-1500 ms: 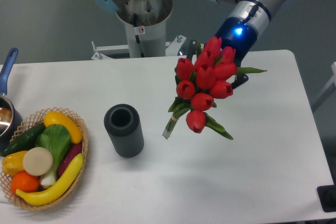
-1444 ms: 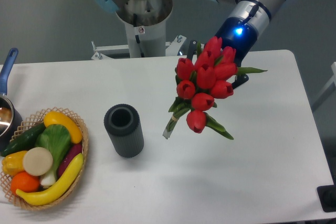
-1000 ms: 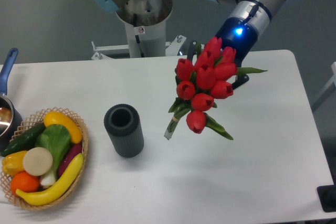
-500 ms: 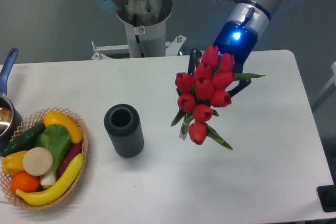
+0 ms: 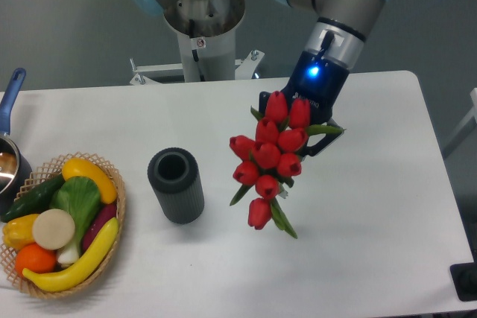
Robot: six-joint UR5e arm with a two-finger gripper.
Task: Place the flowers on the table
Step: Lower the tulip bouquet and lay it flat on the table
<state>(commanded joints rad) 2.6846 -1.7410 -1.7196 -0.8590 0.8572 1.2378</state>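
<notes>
The flowers [image 5: 270, 156], a bunch of red tulips with green leaves, hang in the air over the middle of the white table [image 5: 373, 206]. My gripper [image 5: 297, 133] is shut on the bunch from behind; the tulip heads hide most of the fingers. The heads point toward the camera and down, and the stems are hidden behind them. The bunch is right of the dark vase [image 5: 177, 184] and clear of it.
A dark grey ribbed cylinder vase stands left of centre. A wicker basket [image 5: 112, 202] with vegetables and fruit sits at the front left. A pot with a blue handle [image 5: 10, 94] is at the left edge. The robot base [image 5: 201, 27] stands behind the table.
The arm has moved down and turned with the flowers. The bunch has swung lower and more upright, and its stem end no longer shows at the left.
</notes>
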